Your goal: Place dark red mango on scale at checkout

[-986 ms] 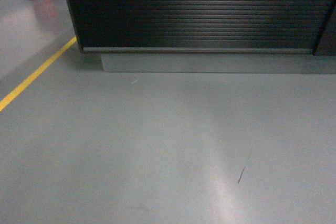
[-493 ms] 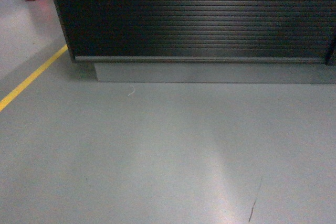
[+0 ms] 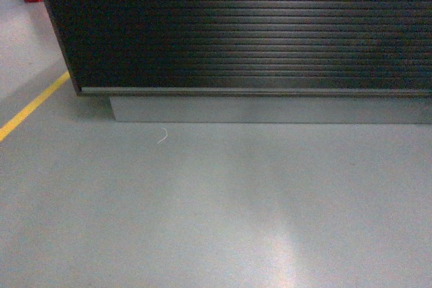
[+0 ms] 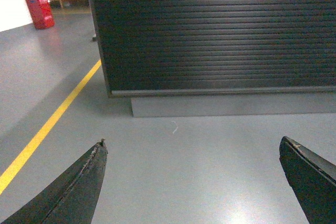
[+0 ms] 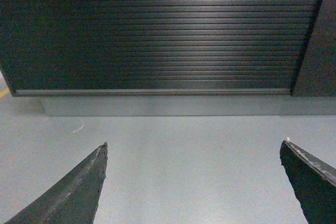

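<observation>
The checkout (image 3: 236,28) fills more of the head view than a second ago, its left corner and the yellow floor line (image 3: 32,107) shifted left, and the dark floor scratch gone. The left hand (image 4: 191,182) and right hand (image 5: 193,182) hang low over the grey floor (image 3: 216,207), fingers spread wide, holding nothing. Beyond stands the counter's ribbed front on its grey plinth (image 3: 270,109). A red object (image 4: 38,10) sits far left. Mango and scale appear nowhere.

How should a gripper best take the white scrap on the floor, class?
Probably straight from above, pinching across the scrap's curved middle. It is a thin curl lying flat on the floor, so no side offers purchase. It lies ahead of the open left gripper.
</observation>
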Robot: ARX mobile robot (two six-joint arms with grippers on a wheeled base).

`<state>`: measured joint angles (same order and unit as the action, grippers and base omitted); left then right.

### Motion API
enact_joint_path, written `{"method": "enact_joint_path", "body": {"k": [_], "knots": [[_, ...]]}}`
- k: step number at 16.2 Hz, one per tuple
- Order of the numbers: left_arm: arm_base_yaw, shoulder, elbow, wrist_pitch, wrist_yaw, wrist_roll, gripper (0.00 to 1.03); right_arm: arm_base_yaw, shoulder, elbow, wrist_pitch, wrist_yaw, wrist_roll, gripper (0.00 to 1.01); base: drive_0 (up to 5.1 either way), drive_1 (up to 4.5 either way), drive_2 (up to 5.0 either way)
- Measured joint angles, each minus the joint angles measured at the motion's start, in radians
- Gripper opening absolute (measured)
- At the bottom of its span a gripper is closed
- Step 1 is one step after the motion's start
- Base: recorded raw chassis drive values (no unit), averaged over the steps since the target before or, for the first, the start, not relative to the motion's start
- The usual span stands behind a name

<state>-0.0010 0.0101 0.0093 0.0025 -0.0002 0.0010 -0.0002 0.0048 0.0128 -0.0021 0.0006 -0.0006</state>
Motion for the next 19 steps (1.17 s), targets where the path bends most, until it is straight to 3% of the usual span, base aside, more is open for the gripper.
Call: {"method": "enact_joint_path", "body": {"k": [19], "knots": [[0.000, 0.000, 0.000, -0.005, 0.000, 0.000, 0.98, 0.000, 0.000, 0.000, -0.002, 0.000, 0.000, 0.98, 0.1, 1.92, -1.7]]}}
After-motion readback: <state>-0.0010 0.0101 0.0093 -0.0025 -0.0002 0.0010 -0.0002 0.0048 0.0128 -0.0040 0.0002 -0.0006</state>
